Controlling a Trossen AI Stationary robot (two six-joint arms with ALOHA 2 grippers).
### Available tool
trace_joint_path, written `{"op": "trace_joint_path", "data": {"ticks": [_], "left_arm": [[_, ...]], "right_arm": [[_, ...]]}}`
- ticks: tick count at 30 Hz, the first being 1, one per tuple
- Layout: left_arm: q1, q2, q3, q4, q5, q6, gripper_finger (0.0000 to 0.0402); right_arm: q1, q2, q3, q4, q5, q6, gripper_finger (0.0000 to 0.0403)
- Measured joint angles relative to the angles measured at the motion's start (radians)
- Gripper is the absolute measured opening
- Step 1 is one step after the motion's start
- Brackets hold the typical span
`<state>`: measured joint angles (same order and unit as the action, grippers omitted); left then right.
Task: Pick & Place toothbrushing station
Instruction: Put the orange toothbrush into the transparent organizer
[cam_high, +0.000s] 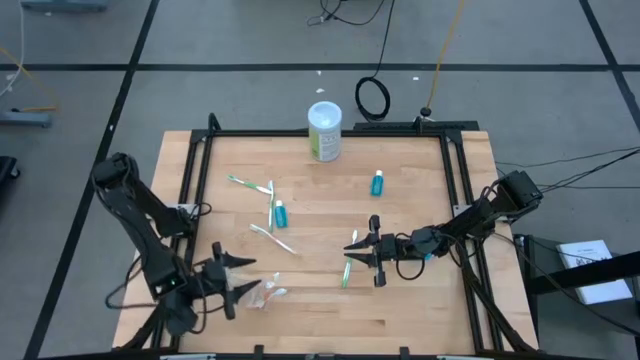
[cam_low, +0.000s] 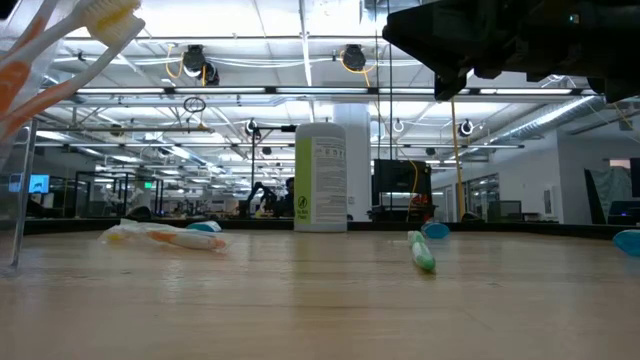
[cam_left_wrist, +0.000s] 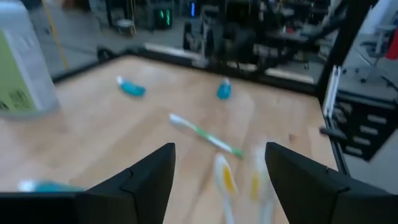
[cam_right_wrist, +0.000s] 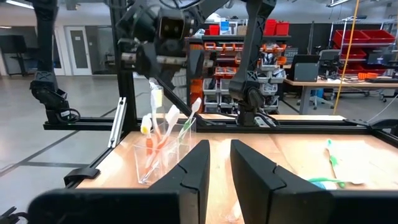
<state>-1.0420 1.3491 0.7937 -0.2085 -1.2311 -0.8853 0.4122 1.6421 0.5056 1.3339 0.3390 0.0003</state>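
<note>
Your small clear plastic cup (cam_right_wrist: 163, 150) stood on the pale wooden table (cam_high: 320, 300) at its near-left edge, holding thin white-and-orange toothbrushes (cam_right_wrist: 155, 127). Your left gripper (cam_high: 232, 276) hung just above it, dark fingers spread. Your right gripper (cam_high: 362, 252) hovered mid-table, fingers nearly together, empty.

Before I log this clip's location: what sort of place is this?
Probably a robotics lab or workshop: open hall with ceiling strip lights, parts-bin shelving, and a wooden table in a black frame.
</note>
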Motion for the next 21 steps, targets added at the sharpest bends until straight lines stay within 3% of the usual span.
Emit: {"op": "trace_joint_path", "data": {"ticks": [7,11,17,21], "left_arm": [[0.008,-0.129,0.000,0.000,-0.153,0.145,0.0257],[0.055,-0.175,0.000,-0.001,-0.157,0.234,0.0257],[0.184,-0.195,0.000,-0.006,-0.045,0.309,0.0257],[0.267,-0.195,0.000,-0.006,0.064,0.308,0.0257]], "right_arm": [[-0.006,0.006,0.024,-0.005,0.003,0.031,0.0055],[-0.006,0.059,0.123,-0.126,0.001,0.034,0.0055],[-0.035,0.230,0.406,-0.454,0.027,0.098,0.0058],[-0.091,0.352,0.592,-0.750,0.026,0.120,0.0084]]}}
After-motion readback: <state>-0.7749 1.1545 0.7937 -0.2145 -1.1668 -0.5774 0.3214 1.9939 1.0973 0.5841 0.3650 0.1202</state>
